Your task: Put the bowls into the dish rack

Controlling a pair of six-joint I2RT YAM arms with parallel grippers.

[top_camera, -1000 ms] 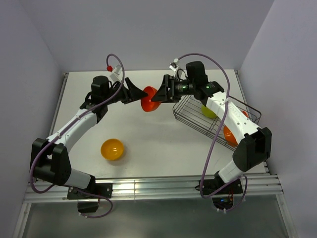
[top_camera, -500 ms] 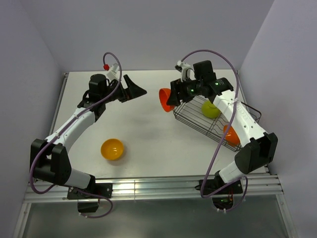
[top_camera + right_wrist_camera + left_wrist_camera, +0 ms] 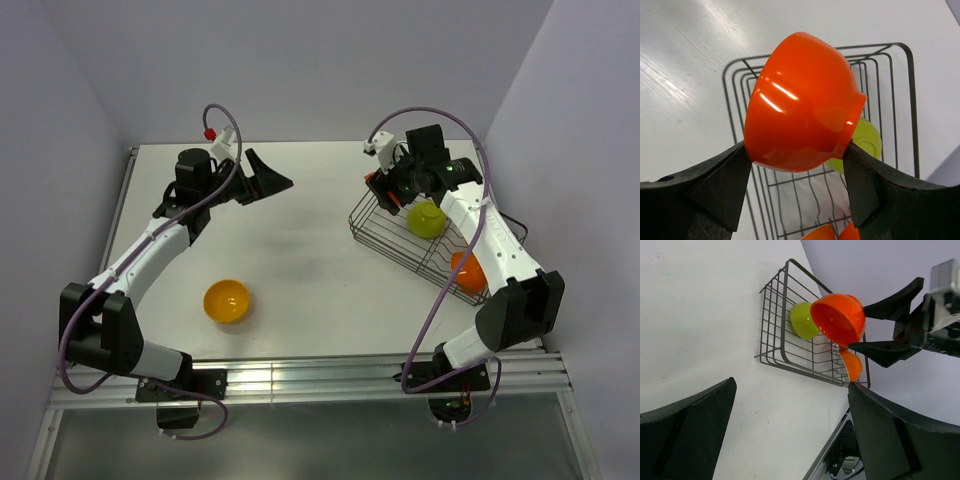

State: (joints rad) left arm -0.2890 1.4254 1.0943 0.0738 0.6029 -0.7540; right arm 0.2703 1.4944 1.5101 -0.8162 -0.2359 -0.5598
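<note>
My right gripper point(image 3: 388, 195) is shut on a red-orange bowl point(image 3: 800, 105), gripping it by its rim and side. It holds the bowl tilted above the left end of the dark wire dish rack point(image 3: 395, 243). In the rack a lime green bowl point(image 3: 427, 218) stands on edge, and another red-orange bowl point(image 3: 466, 270) stands further along. A yellow-orange bowl point(image 3: 226, 300) sits upright on the table at the front left. My left gripper point(image 3: 272, 172) hangs open and empty over the table's back left, pointing at the rack point(image 3: 785, 340) and the held bowl point(image 3: 837, 317).
The white table point(image 3: 300, 250) ends in a metal rail at its near edge. Grey walls close in the back and both sides. The rack lies askew at the right, near the table's right edge.
The left gripper let go of the red-orange bowl, opened wide and drew back left. The right gripper carried the bowl right, from mid-table to above the rack.
</note>
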